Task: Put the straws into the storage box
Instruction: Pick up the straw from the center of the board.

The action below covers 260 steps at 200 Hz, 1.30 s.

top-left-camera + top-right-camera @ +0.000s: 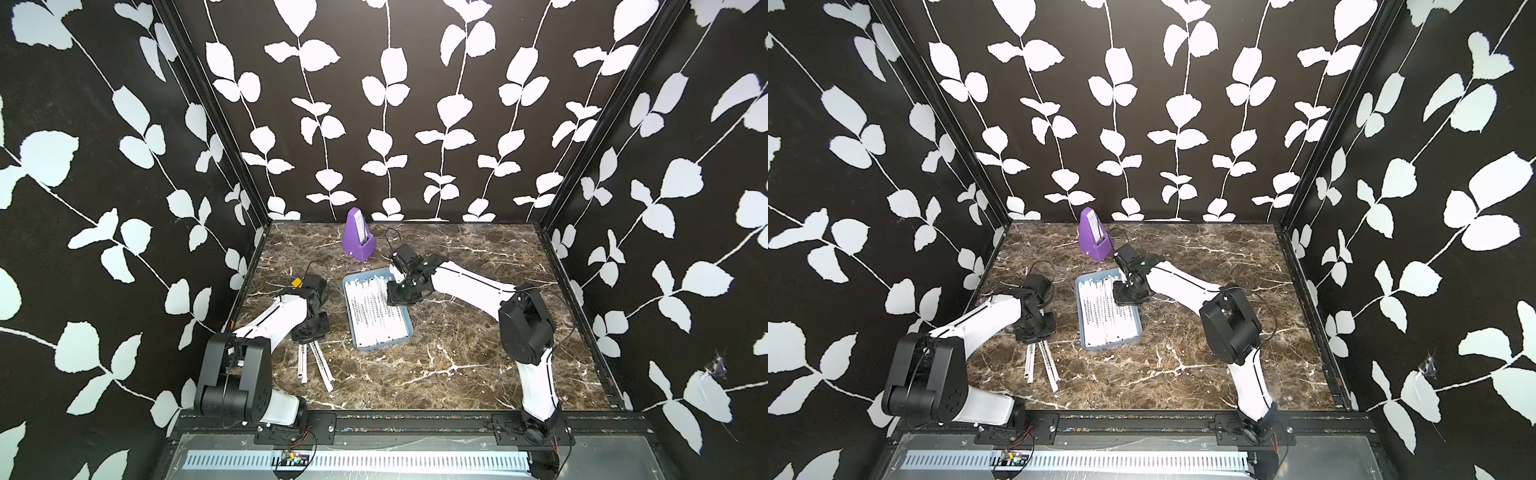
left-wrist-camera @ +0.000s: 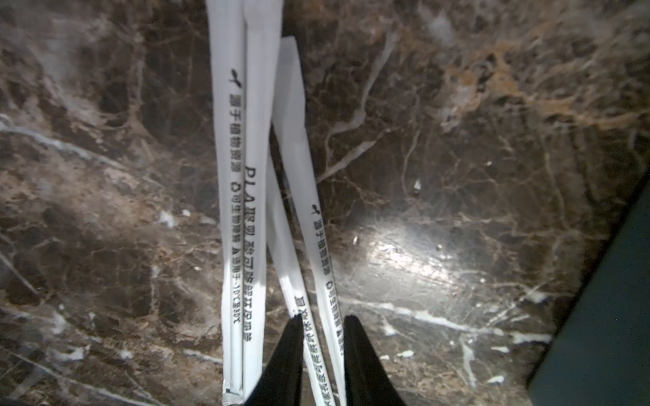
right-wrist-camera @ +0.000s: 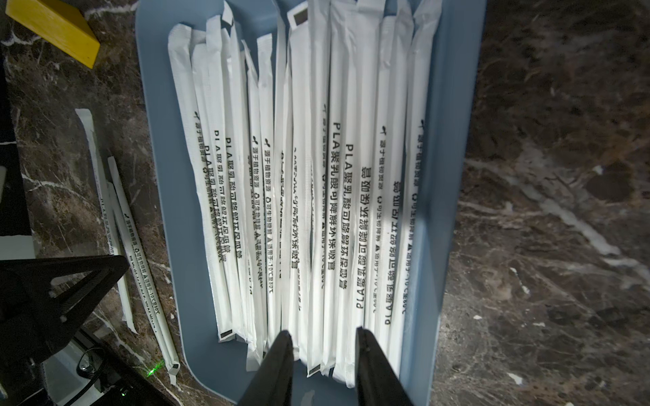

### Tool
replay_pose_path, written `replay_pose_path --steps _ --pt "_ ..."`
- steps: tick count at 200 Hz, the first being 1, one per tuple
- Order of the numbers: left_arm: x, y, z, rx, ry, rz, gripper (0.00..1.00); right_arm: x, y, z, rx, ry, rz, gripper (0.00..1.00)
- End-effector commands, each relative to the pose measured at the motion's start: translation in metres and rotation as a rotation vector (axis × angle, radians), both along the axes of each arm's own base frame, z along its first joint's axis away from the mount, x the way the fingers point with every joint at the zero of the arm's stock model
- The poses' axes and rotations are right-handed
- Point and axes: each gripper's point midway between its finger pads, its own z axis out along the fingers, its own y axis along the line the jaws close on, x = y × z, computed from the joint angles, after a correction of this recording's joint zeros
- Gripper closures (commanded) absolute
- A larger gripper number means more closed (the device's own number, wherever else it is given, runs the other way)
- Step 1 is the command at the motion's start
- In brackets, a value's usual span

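Observation:
The storage box (image 1: 382,345) (image 1: 1113,345) (image 3: 436,175), a shallow light blue tray, lies mid-table with several white printed straws (image 1: 376,307) (image 1: 1106,311) (image 3: 316,175) side by side in it. More straws (image 1: 318,361) (image 1: 1048,365) (image 2: 242,211) (image 3: 137,246) lie on the marble left of the box. My left gripper (image 1: 308,340) (image 1: 1034,338) (image 2: 323,321) points down at their far ends, jaws closing on two straws that still rest on the table. My right gripper (image 1: 390,295) (image 1: 1119,293) (image 3: 323,337) hovers open over the box's far right end, nothing between its fingers.
A purple metronome (image 1: 358,237) (image 1: 1095,237) stands at the back, just behind the box. A small yellow block (image 1: 297,282) (image 3: 52,31) sits by the left wrist. Dark patterned walls close in three sides of the marble table (image 1: 457,353).

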Motion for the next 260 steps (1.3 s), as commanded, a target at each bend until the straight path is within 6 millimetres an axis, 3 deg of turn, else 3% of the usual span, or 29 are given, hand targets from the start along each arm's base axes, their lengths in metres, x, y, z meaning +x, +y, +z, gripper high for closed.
replay_pose_path --steps 1,88,148,182,207,239,260 --pt "0.004 -0.003 -0.002 -0.025 -0.011 0.002 0.76 -0.005 0.001 0.005 0.010 -0.010 0.004 0.68" --pt "-0.003 0.001 -0.028 0.004 0.037 0.003 0.78 -0.004 0.000 0.006 0.007 -0.013 0.000 0.68" --pt "0.000 -0.002 -0.031 -0.016 0.020 0.004 0.90 -0.004 0.001 0.009 0.007 -0.014 0.003 0.68" --pt "0.014 -0.004 -0.015 -0.023 -0.037 -0.017 0.99 -0.004 0.004 0.013 0.007 -0.017 0.013 0.68" --pt "0.021 -0.005 -0.001 -0.022 -0.066 -0.026 1.00 -0.003 0.004 0.017 0.004 -0.021 0.016 0.68" --pt "0.040 -0.012 0.048 -0.061 -0.189 -0.020 1.00 -0.004 0.003 0.021 -0.003 -0.024 0.020 0.68" --pt "0.056 -0.031 0.075 -0.090 -0.278 -0.056 1.00 -0.001 -0.002 0.022 -0.018 -0.026 0.011 0.68"
